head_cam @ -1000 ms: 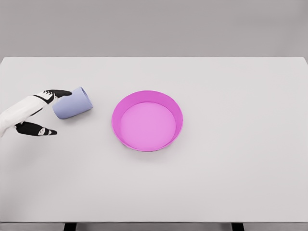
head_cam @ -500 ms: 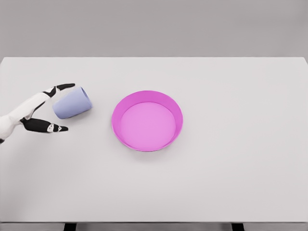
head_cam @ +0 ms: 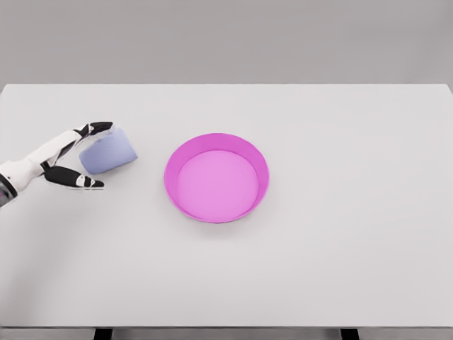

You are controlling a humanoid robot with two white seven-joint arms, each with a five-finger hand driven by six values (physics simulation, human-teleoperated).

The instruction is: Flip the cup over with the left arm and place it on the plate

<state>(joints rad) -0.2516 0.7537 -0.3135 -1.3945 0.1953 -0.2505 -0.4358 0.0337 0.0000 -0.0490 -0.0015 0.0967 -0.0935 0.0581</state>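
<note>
While a plain grey wall fills the top of the frame, a wide white table (head_cam: 340, 269) takes up nearly everything below it, its far edge running straight across the upper part of the picture and its near edge just above the bottom, where two dark legs (head_cam: 103, 333) show underneath. The tabletop is smooth and evenly lit, with only soft shadows under the objects.

At the left of the frame the left hand (head_cam: 67, 159) reaches in from the edge, its white forearm low at the left border. The fingers (head_cam: 95, 128) are spread around the lilac cup (head_cam: 108, 153), upper ones touching its far end, the thumb below and slightly apart from it; whether the grip has fully closed cannot be told. The cup lies on its side on the table, well left of the plate.

The magenta plate (head_cam: 216, 139), round with a raised rim, sits near the centre of the table.
</note>
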